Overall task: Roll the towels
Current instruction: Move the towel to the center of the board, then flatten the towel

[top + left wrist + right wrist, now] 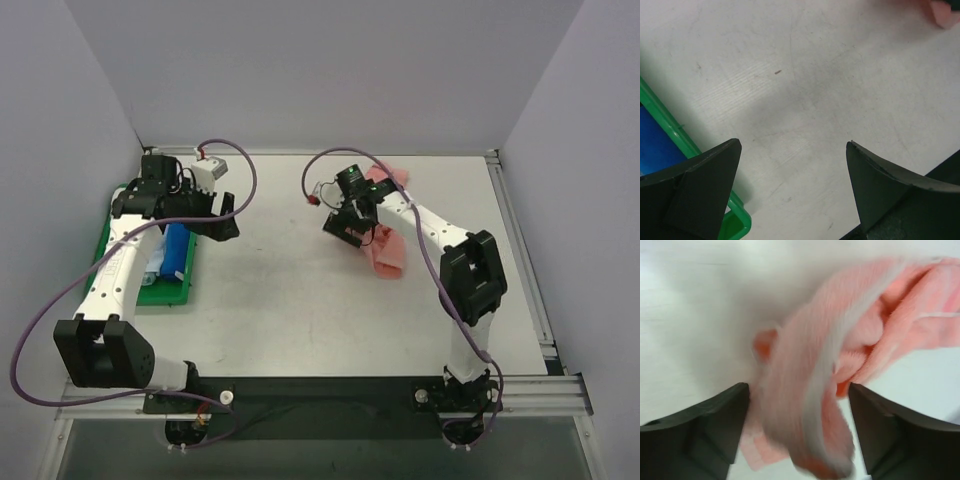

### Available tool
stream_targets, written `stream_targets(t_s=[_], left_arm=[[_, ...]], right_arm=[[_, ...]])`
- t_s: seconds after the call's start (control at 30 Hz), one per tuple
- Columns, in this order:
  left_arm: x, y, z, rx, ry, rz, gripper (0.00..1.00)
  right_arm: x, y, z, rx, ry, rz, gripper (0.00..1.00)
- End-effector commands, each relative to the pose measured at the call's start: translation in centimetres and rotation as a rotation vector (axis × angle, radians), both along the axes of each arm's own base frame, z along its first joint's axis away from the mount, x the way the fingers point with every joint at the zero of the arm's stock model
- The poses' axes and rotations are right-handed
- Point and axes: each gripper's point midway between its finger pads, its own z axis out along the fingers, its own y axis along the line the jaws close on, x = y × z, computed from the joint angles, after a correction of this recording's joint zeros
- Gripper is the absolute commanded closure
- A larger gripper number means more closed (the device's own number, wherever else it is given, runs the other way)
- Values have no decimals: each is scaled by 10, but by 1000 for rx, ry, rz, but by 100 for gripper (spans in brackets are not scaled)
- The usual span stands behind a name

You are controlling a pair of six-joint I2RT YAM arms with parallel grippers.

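The right gripper [797,390] is spread wide, with the crumpled pink towel [805,405] between its fingers. The left gripper [794,145] is wide too, above the table [815,75] beside the green tray [670,127].

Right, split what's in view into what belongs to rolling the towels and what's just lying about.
Belongs to the job:
- salmon pink towel, crumpled on the table at the open right end effector
- light blue towel, lying in the green tray
- left end effector, open, holding nothing

Just there:
- green tray
- table
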Motion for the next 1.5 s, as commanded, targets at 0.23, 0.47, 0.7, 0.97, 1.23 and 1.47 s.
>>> stream_targets(t_s=[0.23, 0.47, 0.7, 0.97, 1.23, 1.47], left_arm=[[-29, -28, -33, -162, 72, -112, 4], [-20, -71, -87, -116, 158, -187, 21], [-12, -118, -129, -28, 198, -285, 18], [-15, -132, -179, 166, 182, -408, 57], [-107, -131, -208, 373, 284, -762, 100], [-206, -171, -172, 192, 420, -1024, 99]], right_arm=[[-173, 27, 31, 433, 558, -180, 7], [-194, -9, -1, 450, 679, -351, 17], [-212, 9, -33, 459, 869, -418, 10], [-203, -11, -73, 407, 929, -563, 76], [-179, -64, -52, 425, 848, -632, 100], [-152, -104, -43, 314, 718, -582, 100]])
